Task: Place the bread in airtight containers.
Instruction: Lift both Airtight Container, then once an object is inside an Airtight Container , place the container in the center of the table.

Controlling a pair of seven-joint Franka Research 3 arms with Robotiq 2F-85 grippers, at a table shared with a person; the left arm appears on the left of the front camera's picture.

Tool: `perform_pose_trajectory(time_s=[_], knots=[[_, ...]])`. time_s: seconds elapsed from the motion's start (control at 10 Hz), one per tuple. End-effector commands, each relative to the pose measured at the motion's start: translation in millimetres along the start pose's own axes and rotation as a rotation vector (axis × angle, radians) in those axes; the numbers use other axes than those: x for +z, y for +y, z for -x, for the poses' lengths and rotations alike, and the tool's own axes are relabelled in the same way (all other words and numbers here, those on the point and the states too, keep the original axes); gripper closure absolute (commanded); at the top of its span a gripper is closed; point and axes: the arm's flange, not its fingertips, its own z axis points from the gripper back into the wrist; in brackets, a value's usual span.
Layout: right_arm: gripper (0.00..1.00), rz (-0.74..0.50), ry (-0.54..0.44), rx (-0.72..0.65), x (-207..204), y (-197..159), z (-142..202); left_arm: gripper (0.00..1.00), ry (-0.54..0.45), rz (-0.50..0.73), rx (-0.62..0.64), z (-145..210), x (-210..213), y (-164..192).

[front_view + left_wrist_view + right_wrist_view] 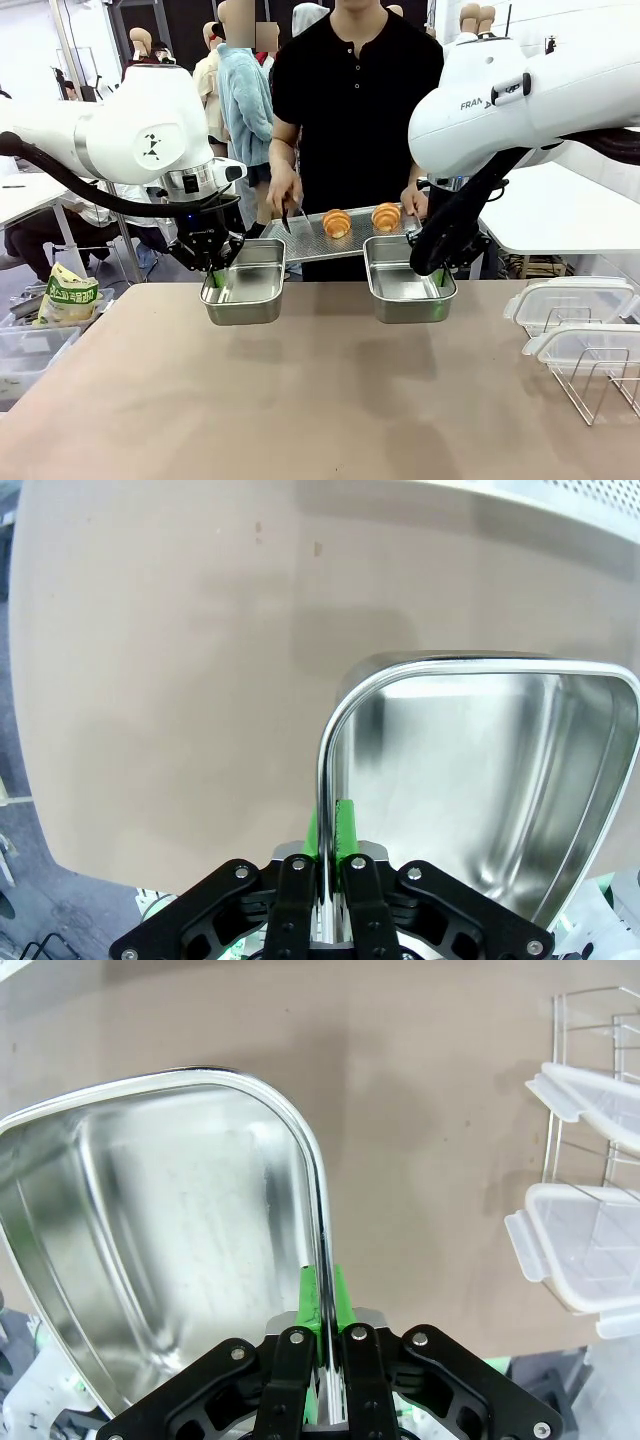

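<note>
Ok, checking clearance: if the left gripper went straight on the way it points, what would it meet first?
Likely the table, though the tub clamped in the left gripper would touch down first; gap unclear.

Left croissant [337,223] and right croissant [386,216] lie on the tray [303,243]; left tub [245,283] and right tub [408,282], steel, hang empty, lidless

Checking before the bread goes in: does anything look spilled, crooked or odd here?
Nothing spilled or damaged. Both empty tubs hang above the table, the left tub pinched by its wall in the left claw, the right tub in the right claw.
</note>
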Motion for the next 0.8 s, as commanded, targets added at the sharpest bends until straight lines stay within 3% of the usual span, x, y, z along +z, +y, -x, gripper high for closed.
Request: perform_pose_trajectory(time_s=[0.0,0.7], knots=[[1.00,-0.004,-0.012,0.000,3.4,0.2,0.2,1.00,-0.012,-0.012,0.011,-0.4,2.7,0.6],[1.00,-0.004,-0.012,0.000,3.4,0.2,0.2,1.00,-0.012,-0.012,0.011,-0.4,2.7,0.6]])
